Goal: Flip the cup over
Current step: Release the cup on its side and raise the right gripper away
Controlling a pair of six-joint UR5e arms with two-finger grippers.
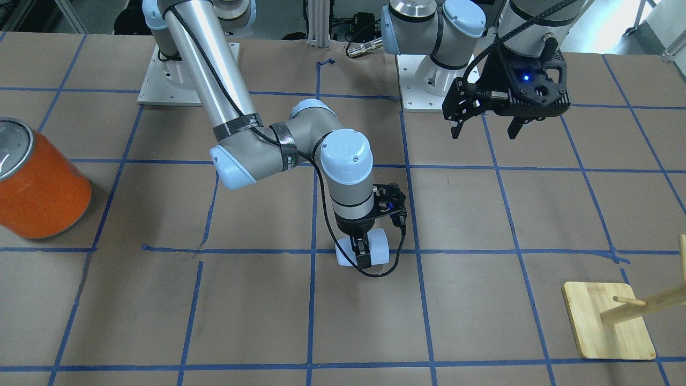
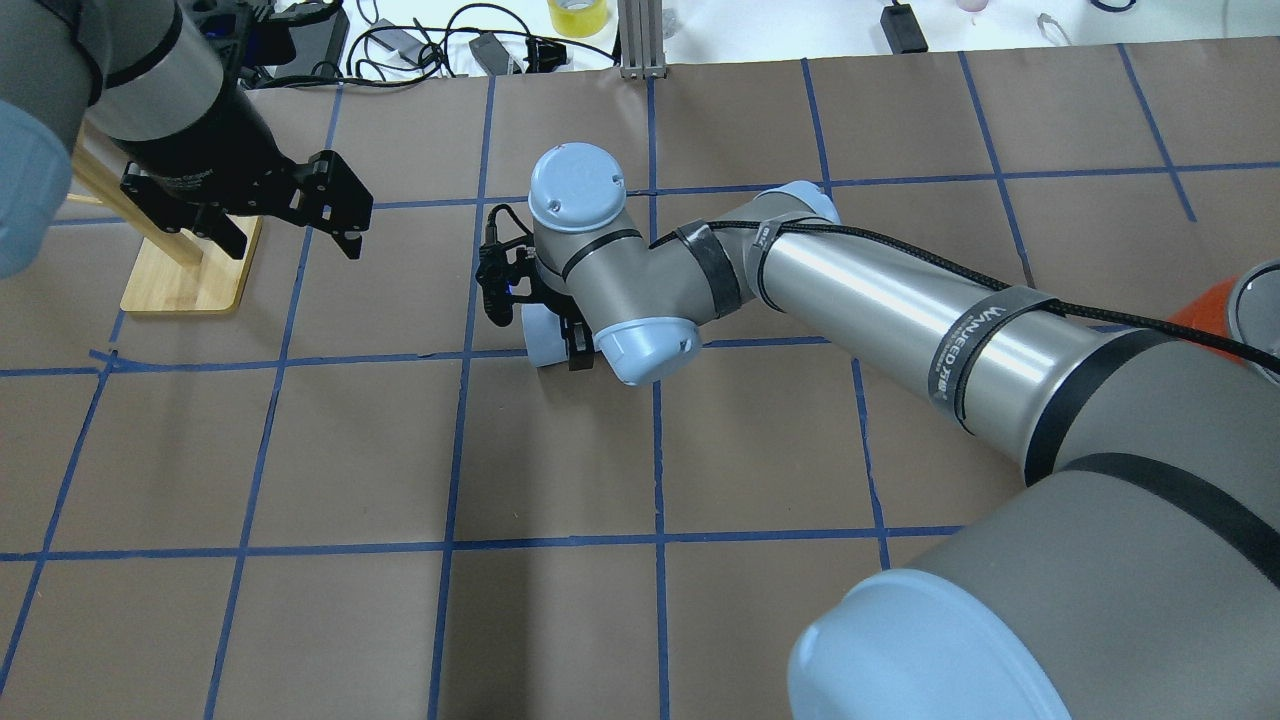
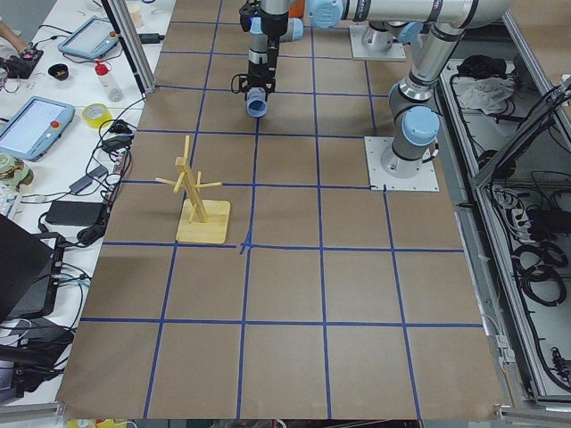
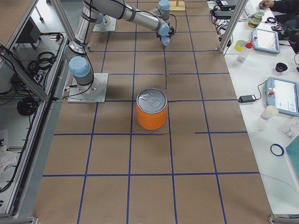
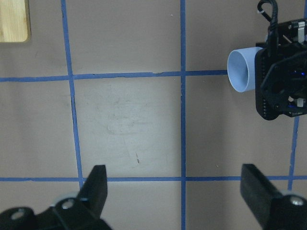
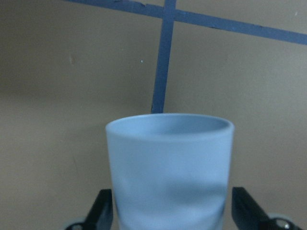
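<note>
Letting go of the small pale blue-lavender plastic tumbler, the right gripper has its two fingers opening away from opposite sides of the cup.

- Position: cup lies horizontal near the middle of the brown-paper counter, beside a crossing of blue tape lines. The mouth points sideways, toward the robot's left.
- Contact with the counter: cannot tell. The cup sits low, either just above the paper or resting on it.
- Left gripper: spread wide and empty, hanging well above the counter and well apart from the cup.
- Bystanders: large orange can with silver top far off on the robot's right; wooden peg stand on a square base on its left. Neither is near the grasp.

Step in hand, as judged: cup being released on its side.

Next move calls for lifting the open gripper away from the cup. A smooth tapered wall may slip if the grip loosens during the roll.
</note>
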